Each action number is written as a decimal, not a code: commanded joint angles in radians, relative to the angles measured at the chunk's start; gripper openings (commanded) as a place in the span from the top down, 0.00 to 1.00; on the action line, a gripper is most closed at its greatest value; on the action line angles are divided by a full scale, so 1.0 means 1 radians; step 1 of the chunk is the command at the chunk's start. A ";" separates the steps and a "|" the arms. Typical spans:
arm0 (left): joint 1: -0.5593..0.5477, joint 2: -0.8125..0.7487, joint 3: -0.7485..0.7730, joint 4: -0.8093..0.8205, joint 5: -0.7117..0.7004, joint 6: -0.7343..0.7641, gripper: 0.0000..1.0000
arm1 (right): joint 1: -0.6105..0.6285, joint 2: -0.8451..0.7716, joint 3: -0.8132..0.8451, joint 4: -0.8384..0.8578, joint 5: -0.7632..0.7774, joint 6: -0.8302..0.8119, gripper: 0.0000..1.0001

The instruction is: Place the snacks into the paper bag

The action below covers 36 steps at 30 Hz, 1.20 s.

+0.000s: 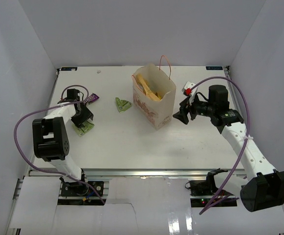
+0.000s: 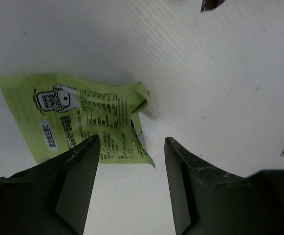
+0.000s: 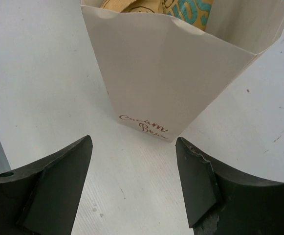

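Observation:
The cream paper bag stands upright mid-table with the yellow crisp packet inside; the bag also fills the right wrist view. My left gripper is open, low over a green wrapper, which lies flat just beyond its jaws in the left wrist view. A second green wrapper lies left of the bag. A purple wrapper lies at the far left. My right gripper is open and empty, just right of the bag.
A small white and red object is mounted on my right gripper. White walls enclose the table on three sides. A purple cable loops over each arm.

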 commanded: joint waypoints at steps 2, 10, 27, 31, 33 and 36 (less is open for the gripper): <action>-0.024 0.040 0.085 -0.044 -0.087 0.064 0.35 | -0.009 -0.034 -0.021 0.027 -0.055 0.009 0.25; -0.041 0.105 0.071 -0.072 -0.082 0.110 0.59 | -0.011 -0.043 -0.052 0.018 -0.171 0.031 0.27; -0.111 -0.421 -0.211 0.143 0.418 0.054 1.00 | 0.155 -0.019 -0.035 -0.235 -0.352 -0.305 0.31; -0.137 -0.528 -0.318 0.258 0.602 -0.040 1.00 | 0.282 0.024 -0.035 -0.045 -0.235 -0.062 0.31; -0.174 -0.579 -0.361 0.282 0.682 -0.054 1.00 | 0.308 0.056 -0.018 0.003 -0.230 0.003 0.31; -0.229 -0.657 -0.406 0.315 0.723 -0.057 1.00 | 0.402 0.131 0.024 0.086 -0.166 0.103 0.30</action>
